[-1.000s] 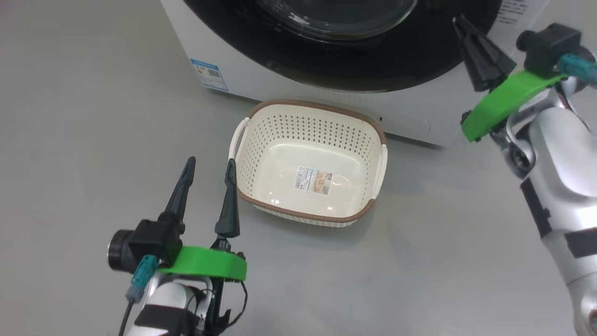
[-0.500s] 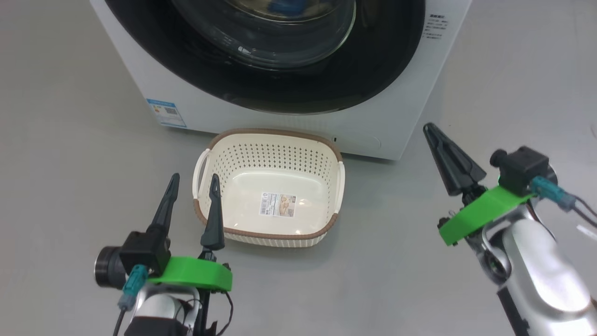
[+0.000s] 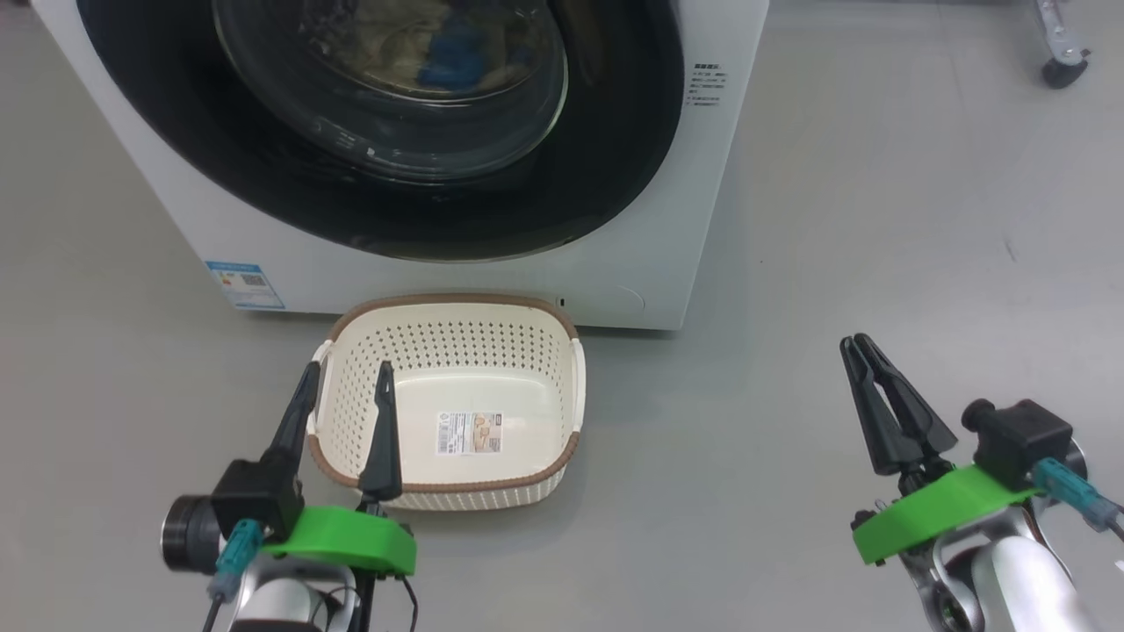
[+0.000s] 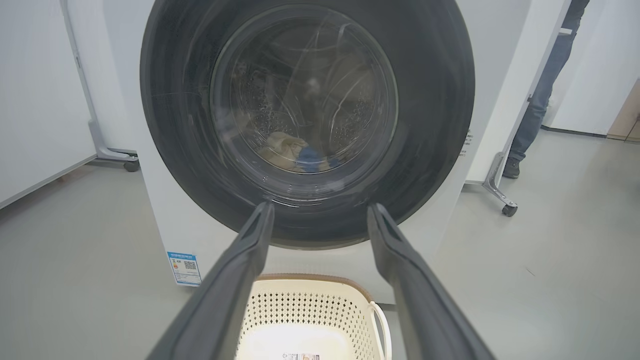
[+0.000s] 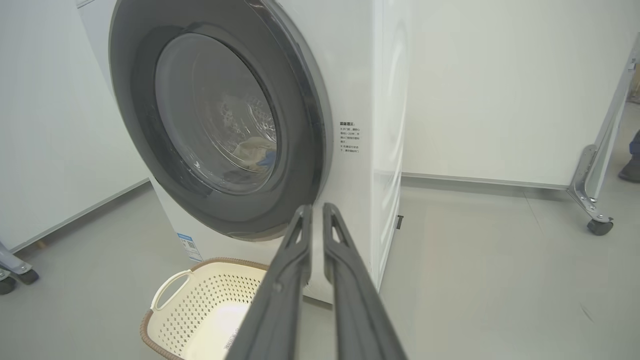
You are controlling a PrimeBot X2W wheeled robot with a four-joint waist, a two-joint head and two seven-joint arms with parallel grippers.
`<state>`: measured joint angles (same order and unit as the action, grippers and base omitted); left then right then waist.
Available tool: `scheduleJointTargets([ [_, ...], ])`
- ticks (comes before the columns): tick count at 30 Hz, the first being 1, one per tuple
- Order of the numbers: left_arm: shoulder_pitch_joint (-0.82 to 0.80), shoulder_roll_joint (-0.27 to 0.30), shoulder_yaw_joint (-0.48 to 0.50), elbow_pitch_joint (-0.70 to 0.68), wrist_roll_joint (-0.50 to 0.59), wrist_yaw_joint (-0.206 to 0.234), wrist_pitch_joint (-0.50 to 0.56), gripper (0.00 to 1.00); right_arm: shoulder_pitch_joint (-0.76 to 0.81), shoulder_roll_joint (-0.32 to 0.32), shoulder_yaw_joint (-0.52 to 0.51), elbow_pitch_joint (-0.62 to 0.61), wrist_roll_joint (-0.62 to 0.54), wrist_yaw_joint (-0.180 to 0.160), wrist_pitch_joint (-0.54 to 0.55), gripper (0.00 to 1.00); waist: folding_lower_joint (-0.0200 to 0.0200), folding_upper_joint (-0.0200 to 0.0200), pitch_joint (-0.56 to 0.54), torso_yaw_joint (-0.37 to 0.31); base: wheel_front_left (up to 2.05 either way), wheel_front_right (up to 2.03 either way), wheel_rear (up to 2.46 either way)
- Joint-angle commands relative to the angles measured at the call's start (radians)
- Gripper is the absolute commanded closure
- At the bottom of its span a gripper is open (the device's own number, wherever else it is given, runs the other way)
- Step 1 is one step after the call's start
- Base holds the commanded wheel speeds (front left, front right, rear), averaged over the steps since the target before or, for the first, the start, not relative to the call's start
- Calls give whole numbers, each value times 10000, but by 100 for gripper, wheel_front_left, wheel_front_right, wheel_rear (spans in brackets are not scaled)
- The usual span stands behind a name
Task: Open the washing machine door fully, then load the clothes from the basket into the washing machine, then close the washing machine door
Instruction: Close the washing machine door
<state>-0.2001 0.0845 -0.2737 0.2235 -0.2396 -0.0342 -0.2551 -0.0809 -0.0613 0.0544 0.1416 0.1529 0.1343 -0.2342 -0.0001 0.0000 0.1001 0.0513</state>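
Observation:
The washing machine stands at the top of the head view with its door closed flat against the front. Through the glass I see the clothes, cream with a blue patch, lying in the drum. The basket sits on the floor right in front of the washer, with just a sticker on its bottom. My left gripper hangs open over the basket's left rim, holding nothing. My right gripper is low at the right over bare floor, its fingers barely parted and holding nothing.
A blue label sticker marks the washer's lower left corner. A person's leg stands behind the washer's right side, beside a wheeled metal frame. White panels close off the left and back. Open grey floor stretches to the right.
The head view has shifted, so more of the washer shows. My right gripper has come away from the door's right rim down to the floor side, and its fingers have parted slightly.

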Motion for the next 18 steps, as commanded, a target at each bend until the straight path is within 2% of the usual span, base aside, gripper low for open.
scheduleJointTargets([
  [1, -165, 204, 378, -261, -61, 33, -63, 0, -128, 7, 104, -420, -56, -36, 75, 9, 1, 0, -123, -122, 0, 0, 0],
  [4, -71, 215, 389, -248, -118, 75, -46, 0, 138, 54, -75, -605, -122, -36, 201, 0, 1, 0, -245, -259, 0, 0, 0],
  [18, 622, 379, 523, -429, -379, 309, 19, 0, 1290, 108, -664, -1307, 47, -36, 674, 0, 1, 0, -725, -770, 0, 0, 0],
])
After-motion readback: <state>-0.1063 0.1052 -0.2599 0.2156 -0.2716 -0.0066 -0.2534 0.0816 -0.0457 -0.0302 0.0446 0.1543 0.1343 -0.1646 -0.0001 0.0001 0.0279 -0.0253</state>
